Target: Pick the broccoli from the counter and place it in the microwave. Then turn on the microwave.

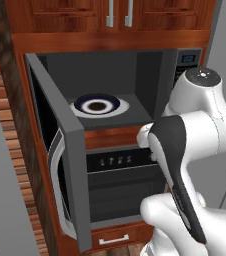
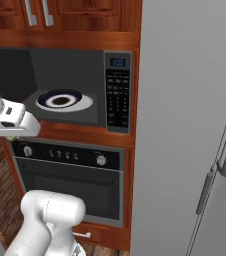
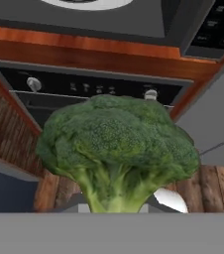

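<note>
The broccoli sits in the centre of the hand view, crown up and pale stem down at the bottom edge, right in front of the hand camera. It hangs in the air with nothing under it, so the gripper is clamped on the broccoli, though the finger tips themselves are hidden behind the floret.

Behind it, across the upper middle of the hand view, runs the black control panel of the oven with its round knobs. Above that comes a band of reddish wood, and then the floor of the microwave along the top edge.

In the left base view the microwave is at upper centre with its door swung wide open to the left. Inside the grey cavity lies a dark blue dish with a white ring, on a white turntable plate. The keypad and small blue display stand at upper centre of the right base view. The oven is built in directly below the microwave. A tall grey refrigerator fills the right side of that view.
</note>
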Robot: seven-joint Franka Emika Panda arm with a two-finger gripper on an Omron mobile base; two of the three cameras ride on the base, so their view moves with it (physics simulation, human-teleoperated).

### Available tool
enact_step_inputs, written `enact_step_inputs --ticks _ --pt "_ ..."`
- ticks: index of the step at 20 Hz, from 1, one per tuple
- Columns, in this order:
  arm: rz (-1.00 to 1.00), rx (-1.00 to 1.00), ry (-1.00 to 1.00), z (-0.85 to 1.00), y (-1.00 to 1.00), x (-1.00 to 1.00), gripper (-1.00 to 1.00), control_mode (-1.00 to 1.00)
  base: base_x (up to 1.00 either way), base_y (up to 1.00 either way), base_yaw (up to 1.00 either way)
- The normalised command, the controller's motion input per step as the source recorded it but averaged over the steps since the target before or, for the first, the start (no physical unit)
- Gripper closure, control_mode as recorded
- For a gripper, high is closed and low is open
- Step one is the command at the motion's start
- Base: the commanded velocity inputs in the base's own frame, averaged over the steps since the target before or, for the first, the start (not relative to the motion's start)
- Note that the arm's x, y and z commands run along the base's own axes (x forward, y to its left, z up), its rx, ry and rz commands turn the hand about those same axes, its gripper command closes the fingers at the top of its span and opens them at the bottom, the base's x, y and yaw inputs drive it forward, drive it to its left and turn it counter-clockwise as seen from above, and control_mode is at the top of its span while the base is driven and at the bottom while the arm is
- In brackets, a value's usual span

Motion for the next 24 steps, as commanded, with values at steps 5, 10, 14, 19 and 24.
enact_step_inputs --ticks 5,10,14,19,24 --pt "0.11 -0.04 -0.08 0.13 0.15 0.51 1.00 -1.00 0.00 0.00 0.00" --pt "0.06 0.00 -0.02 0.09 0.02 0.67 1.00 -1.00 0.00 0.00 0.00" --pt "0.02 0.00 0.00 0.01 0.27 0.64 1.00 -1.00 0.00 0.00 0.00" --pt "0.00 0.00 0.00 0.00 0.28 0.48 1.00 -1.00 0.00 0.00 0.00" --pt "0.00 0.00 0.00 -0.04 0.10 0.55 1.00 -1.00 0.00 0.00 0.00"
